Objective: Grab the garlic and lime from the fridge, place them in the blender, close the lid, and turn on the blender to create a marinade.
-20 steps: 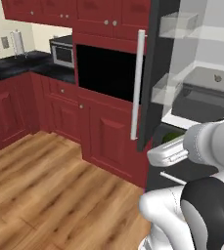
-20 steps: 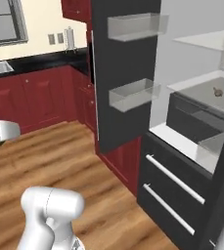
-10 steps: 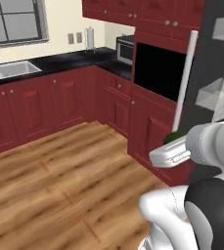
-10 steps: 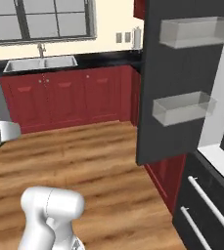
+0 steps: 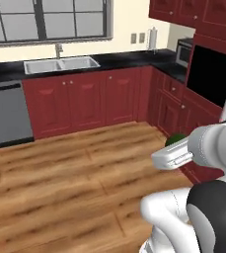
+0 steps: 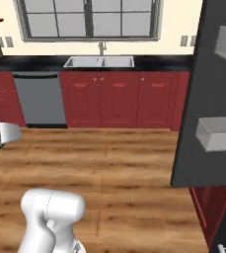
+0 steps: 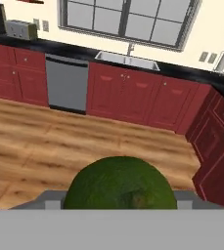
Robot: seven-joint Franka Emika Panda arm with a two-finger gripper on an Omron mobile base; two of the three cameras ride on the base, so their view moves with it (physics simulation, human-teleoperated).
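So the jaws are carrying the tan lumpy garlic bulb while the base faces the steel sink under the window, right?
Not quite. What sits between the jaws is the dark green, smooth round lime, not the garlic; the hand view shows it. The base does face the steel double sink under the window.

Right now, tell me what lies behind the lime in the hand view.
Behind the lime: wood floor, red cabinets, a grey dishwasher, the sink. The lime covers the floor directly behind it.

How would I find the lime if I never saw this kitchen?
Start at the big window over the sink, then look down across the wood floor. The lime sits right between the gripper's fingers: a dark green smooth ball, the one green thing among red cabinets.
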